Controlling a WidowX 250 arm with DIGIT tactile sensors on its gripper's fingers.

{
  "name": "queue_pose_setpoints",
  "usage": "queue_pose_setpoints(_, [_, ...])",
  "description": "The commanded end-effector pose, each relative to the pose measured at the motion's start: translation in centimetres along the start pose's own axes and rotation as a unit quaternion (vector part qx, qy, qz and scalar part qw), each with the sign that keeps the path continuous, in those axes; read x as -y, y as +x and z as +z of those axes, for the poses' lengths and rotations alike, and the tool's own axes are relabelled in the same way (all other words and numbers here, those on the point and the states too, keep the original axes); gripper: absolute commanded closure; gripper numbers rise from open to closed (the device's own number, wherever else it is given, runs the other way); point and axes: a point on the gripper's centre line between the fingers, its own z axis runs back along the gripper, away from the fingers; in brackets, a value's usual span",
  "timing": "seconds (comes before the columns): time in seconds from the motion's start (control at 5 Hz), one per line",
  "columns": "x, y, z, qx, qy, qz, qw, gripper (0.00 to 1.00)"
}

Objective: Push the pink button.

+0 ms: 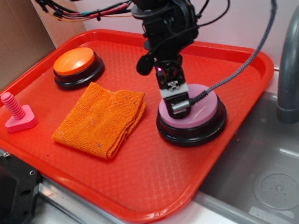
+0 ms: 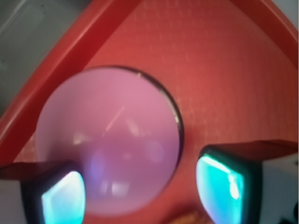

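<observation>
Step in hand: you are close to the press; the gripper (image 1: 174, 99) is still moving above the pink button (image 1: 198, 116), not yet centred over it, so what remains is the end of the approach and the downward push

Pink button: it stands on the right part of the red tray (image 1: 148, 193), near the tray's right edge and close to the sink (image 1: 276, 184); its pale dome on a black base fills about a quarter of the wrist view (image 2: 110, 144), left of centre

Claw: in the wrist view the two fingertips (image 2: 63, 198) stand apart, one at each lower corner with the dome showing between them; nothing is gripped

Contact: from the exterior view the tip appears to be over the dome, slightly left of its middle; whether the button is already pushed in, you cannot tell

Next move: judge it as centring over the dome, then a short straight press down, kept off the rim so the tip does not slip from the glossy dome; then lift clear

Leave alone: the orange button (image 1: 75, 63) at the far left, the orange cloth (image 1: 101, 120) just left of the target, and the pink bolt (image 1: 17, 112) at the tray's left edge
</observation>
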Motion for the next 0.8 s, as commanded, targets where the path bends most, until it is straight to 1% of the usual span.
queue_pose_setpoints(0.0, [1.6, 1.3, -0.3, 0.017, 0.002, -0.024, 1.0, 0.0])
queue_pose_setpoints(0.2, [2.0, 1.2, 0.0, 0.018, 0.006, -0.029, 0.999, 0.0])
queue_pose_setpoints(0.6, [2.0, 0.9, 2.5, 0.018, 0.005, -0.027, 0.999, 0.0])
